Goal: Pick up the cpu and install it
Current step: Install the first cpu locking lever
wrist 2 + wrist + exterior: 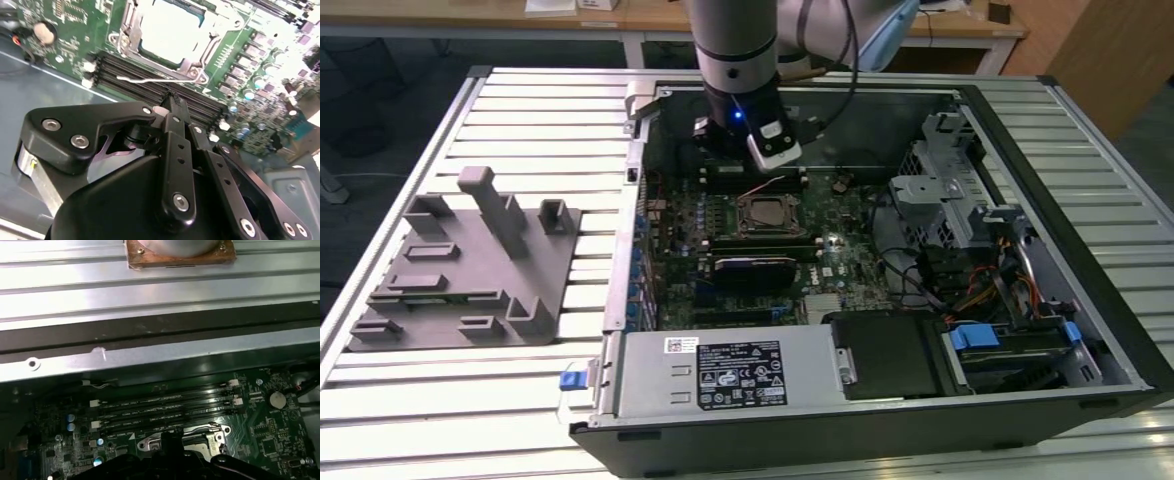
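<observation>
Inside the open computer case (881,400) at the centre of the exterior view, your gripper (767,165) hangs low over the motherboard (847,255), near the socket (767,215). The cpu (170,32), pale and square, sits in that socket's metal frame at the upper middle of the second wrist view, apparently already seated. You see the fingers (172,107) pressed together with nothing between them, a clenched, empty grip. At the exterior view's left, the grey plastic block (467,265) lies on the slatted table (520,110).

One cpu (170,32), seemingly four memory slots (165,412).
</observation>
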Controlling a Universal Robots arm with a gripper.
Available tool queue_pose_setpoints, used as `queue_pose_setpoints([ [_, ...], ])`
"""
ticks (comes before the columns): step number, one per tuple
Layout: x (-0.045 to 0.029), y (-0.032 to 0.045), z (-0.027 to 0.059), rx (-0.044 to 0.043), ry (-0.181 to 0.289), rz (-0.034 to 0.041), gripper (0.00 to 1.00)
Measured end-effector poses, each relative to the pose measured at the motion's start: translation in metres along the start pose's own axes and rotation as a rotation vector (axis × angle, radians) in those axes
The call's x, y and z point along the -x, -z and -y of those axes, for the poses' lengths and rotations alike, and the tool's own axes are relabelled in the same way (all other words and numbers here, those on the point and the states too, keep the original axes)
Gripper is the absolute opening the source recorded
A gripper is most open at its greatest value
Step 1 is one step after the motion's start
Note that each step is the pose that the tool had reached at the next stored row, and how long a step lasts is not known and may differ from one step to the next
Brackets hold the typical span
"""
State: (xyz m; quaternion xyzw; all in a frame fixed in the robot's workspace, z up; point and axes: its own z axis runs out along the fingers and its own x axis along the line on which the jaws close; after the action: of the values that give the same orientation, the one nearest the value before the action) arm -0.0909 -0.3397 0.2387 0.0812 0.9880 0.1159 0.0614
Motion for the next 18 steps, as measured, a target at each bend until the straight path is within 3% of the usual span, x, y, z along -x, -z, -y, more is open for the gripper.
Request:
queue_pose_setpoints([
  [6,-0.0003,-0.0021,0.0006,-0.002,-0.042,0.045,0.11],
  [9,-0.0004,-0.0042,0.001,-0.0031,-0.065,0.0603,0.11],
  [12,-0.0007,-0.0069,0.0017,-0.0045,-0.082,0.0678,0.11],
  [18,-0.0011,-0.0127,0.003,-0.0045,-0.098,0.075,0.11],
])
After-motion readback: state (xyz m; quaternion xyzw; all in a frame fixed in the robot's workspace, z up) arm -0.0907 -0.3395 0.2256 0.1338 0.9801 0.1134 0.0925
